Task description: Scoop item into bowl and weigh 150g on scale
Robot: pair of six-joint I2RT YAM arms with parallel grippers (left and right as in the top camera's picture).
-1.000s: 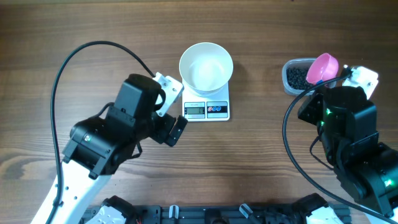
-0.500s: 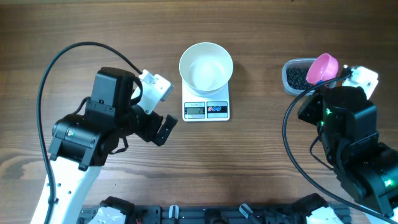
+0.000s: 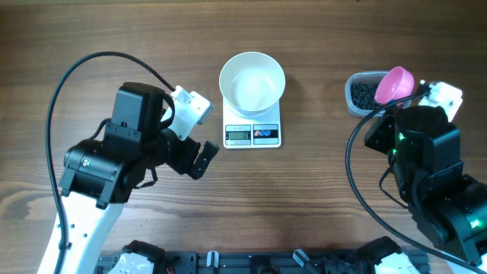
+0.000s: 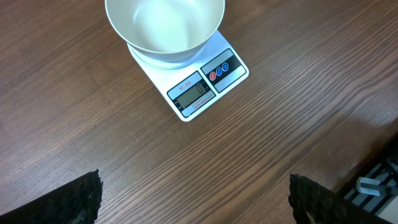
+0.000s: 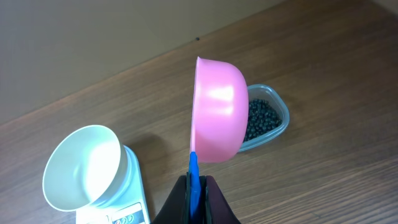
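Pink scoop (image 5: 216,112) clamped by blue handle (image 5: 193,171) in right gripper (image 5: 198,186), poised over tub (image 3: 351,97) of beads (image 5: 261,118) for dipping. Empty bowl (image 3: 252,81) seated on scale (image 3: 253,134), ready for weighing. Left gripper (image 4: 198,199) spread wide, holding nothing, parked aside.

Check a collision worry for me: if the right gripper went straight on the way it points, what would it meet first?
Likely the tub of beads, just past its held scoop; depth is unclear.

bowl (image 3: 252,81) on scale (image 3: 253,134), tub (image 3: 350,90) of beads (image 3: 364,95) well to the right, scoop (image 3: 395,83) over the tub's right side
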